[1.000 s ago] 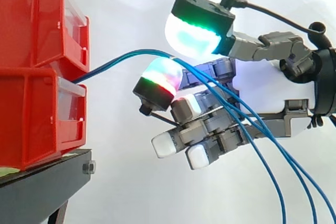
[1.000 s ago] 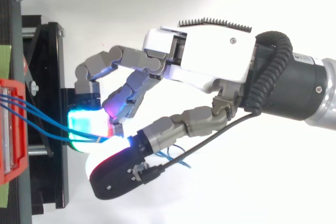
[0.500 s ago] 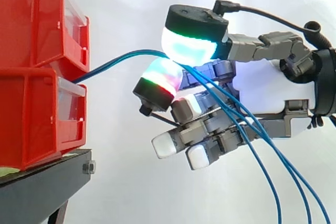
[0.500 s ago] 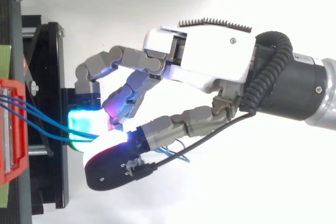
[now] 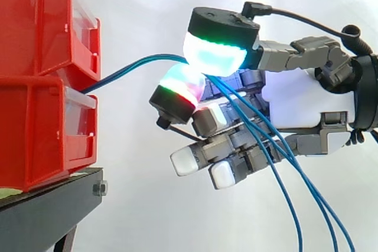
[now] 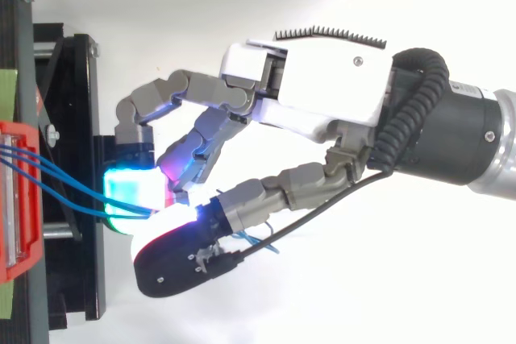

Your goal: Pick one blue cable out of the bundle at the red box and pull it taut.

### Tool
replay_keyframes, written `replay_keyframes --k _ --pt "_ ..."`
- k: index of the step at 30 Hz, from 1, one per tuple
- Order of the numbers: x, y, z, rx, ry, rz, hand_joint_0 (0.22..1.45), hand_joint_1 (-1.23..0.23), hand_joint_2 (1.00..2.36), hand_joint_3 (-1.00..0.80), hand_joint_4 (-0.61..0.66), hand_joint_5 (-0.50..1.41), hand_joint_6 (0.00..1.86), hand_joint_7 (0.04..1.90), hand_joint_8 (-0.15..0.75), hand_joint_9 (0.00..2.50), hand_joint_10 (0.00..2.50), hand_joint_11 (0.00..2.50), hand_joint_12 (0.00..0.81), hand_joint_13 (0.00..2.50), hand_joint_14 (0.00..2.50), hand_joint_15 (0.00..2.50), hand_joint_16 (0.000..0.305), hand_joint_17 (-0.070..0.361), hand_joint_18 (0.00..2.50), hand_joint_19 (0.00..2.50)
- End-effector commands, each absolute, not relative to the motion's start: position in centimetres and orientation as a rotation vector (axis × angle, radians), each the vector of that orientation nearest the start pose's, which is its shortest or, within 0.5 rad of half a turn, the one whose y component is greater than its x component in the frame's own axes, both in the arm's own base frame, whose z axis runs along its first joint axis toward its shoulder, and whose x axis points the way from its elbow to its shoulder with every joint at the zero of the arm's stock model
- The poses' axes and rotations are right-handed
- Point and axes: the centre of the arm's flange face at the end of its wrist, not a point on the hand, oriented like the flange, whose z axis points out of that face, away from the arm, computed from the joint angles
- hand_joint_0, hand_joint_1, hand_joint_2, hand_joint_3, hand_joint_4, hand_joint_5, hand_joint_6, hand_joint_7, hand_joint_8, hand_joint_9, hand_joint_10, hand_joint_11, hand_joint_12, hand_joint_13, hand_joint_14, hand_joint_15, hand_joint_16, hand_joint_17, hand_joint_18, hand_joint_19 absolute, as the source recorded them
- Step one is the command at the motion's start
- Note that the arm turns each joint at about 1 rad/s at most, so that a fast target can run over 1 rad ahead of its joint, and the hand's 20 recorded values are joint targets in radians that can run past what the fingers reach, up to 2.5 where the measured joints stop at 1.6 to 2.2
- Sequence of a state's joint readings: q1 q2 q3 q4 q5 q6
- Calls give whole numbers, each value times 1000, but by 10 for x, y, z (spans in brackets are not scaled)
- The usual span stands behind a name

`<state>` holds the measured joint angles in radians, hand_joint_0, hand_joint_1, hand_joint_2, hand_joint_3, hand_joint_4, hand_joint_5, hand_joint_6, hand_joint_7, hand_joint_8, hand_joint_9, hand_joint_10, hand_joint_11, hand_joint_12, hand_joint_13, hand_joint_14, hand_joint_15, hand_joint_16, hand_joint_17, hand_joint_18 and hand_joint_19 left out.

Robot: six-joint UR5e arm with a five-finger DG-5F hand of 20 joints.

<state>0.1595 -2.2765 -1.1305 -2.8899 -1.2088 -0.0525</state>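
No legible text, labels, numbers or signs on anything. Stacked red plastic bins [image 5: 41,87]: plain faces. Black stand [image 5: 41,210] under the bins: bare. White shell of the hand [image 6: 322,94] beside the bins: no marking I can read. Thin blue cables [image 5: 133,66] coming off the bins: unmarked.

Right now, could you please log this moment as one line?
robot hand: pinching blue cables | cables: arc from red box, loose ends hanging | taut: not yet
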Motion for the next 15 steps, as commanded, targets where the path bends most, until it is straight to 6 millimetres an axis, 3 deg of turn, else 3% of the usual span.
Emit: replay_keyframes --k 1,9,15 --pt "763 -48 282 1278 1092 1019 735 -922 1012 -367 134 -198 870 1202 390 918 16 1005 467 812 11 339 61 138 890 435" --pt "763 -48 282 1277 1089 1022 785 -960 1007 -413 101 -206 856 1222 371 828 18 948 460 749 10 337 61 137 826 422" --pt "763 -48 282 1279 1092 1020 581 -954 1000 -500 30 -210 800 1155 365 761 18 914 465 697 11 340 63 141 792 458"
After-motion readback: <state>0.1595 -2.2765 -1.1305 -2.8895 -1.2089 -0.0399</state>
